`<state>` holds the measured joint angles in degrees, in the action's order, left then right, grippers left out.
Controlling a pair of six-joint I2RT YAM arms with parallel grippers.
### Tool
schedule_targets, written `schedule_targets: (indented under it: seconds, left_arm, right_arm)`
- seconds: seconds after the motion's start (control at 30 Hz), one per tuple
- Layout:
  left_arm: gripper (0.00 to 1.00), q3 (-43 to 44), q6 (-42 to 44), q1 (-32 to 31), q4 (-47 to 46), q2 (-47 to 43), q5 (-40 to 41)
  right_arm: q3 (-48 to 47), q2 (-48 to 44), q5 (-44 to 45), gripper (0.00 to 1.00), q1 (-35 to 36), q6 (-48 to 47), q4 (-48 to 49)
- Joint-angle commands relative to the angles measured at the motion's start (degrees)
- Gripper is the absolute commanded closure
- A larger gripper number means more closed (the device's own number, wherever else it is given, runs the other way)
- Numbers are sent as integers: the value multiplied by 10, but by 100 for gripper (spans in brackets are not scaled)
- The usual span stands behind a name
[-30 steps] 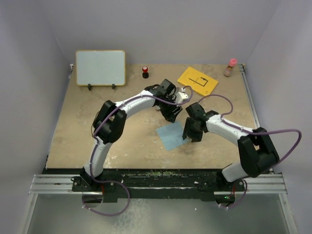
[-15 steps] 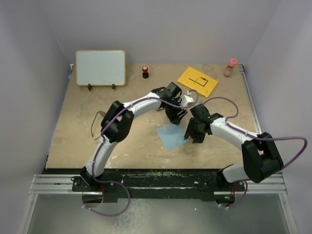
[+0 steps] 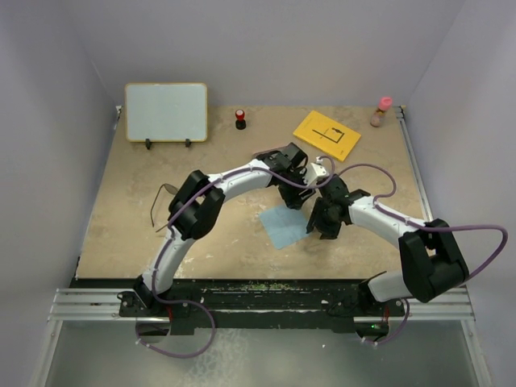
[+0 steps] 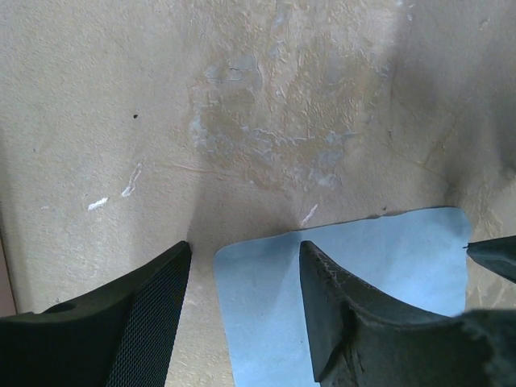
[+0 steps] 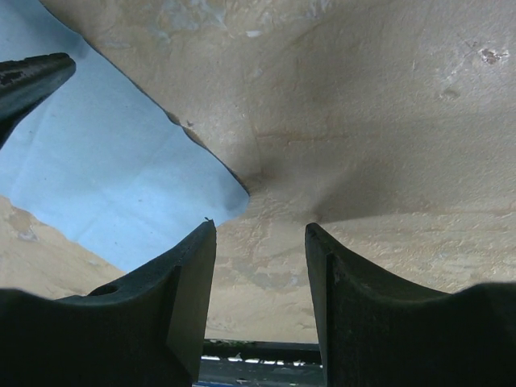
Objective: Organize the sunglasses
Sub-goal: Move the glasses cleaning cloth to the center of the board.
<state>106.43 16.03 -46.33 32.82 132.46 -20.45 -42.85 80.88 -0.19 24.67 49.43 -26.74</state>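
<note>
The sunglasses (image 3: 160, 206) lie on the tan table at the left, thin dark wire beside the left arm's elbow, far from both grippers. My left gripper (image 3: 297, 196) is open and low over the far corner of the light blue cloth (image 3: 284, 226). In the left wrist view its jaws (image 4: 246, 250) straddle that cloth corner (image 4: 355, 274). My right gripper (image 3: 322, 225) is open at the cloth's right side. In the right wrist view (image 5: 260, 230) a cloth corner (image 5: 121, 177) lies just ahead of its left finger. Neither gripper holds anything. No case shows clearly.
A whiteboard (image 3: 165, 111) stands at the back left. A small red and black object (image 3: 240, 119), a yellow card (image 3: 326, 134) and a small pink-capped bottle (image 3: 380, 113) sit along the back. The two arms nearly meet over the table's middle.
The left arm has reached further right and forward, uncovering the sunglasses at the left. The right gripper has barely moved.
</note>
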Motion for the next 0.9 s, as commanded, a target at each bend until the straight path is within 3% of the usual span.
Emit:
schedule_targets:
  seconds: [0.0, 0.87]
  left_arm:
    - [40, -35, -27, -8, 23, 14, 64]
    - [43, -61, -103, -8, 83, 8, 93]
  right_arm:
    - [5, -13, -4, 48, -5, 9, -2]
    - [11, -24, -1, 48, -10, 12, -8]
